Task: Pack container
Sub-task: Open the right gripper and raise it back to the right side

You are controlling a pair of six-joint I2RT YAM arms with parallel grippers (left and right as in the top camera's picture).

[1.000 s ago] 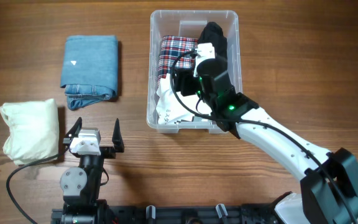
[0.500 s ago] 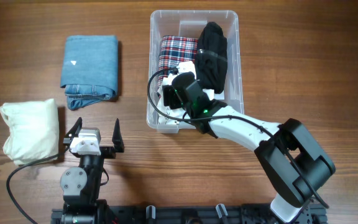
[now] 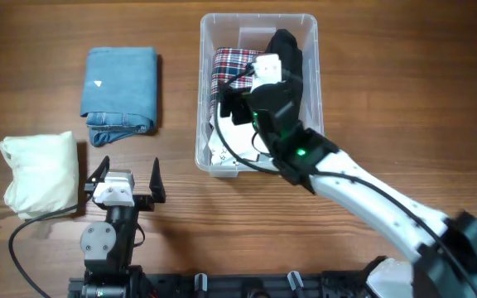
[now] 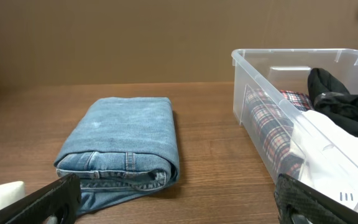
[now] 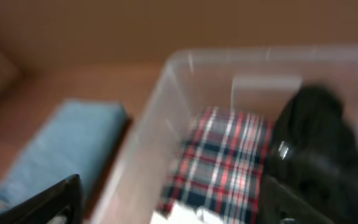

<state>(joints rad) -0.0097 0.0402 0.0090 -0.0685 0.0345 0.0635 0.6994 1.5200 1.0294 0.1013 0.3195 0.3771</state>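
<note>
Right gripper over the part-packed container.
Its jaws gape empty, seemingly free to fetch the jeans; left gripper waits, jaws wide, empty.

Colours and patterns noted on the counter and in the container

The counter was seen in warm brown wood with darker grain lines, and the container was noted as clear and colourless. Inside it, a checked garment in red, white and dark blue was recorded, beside a plain black garment and a white garment with small dark markings. The jeans were shown in faded blue denim with one small white mark, and the bundle in plain cream. The right arm was seen in white and black, with a green light on it.
</note>
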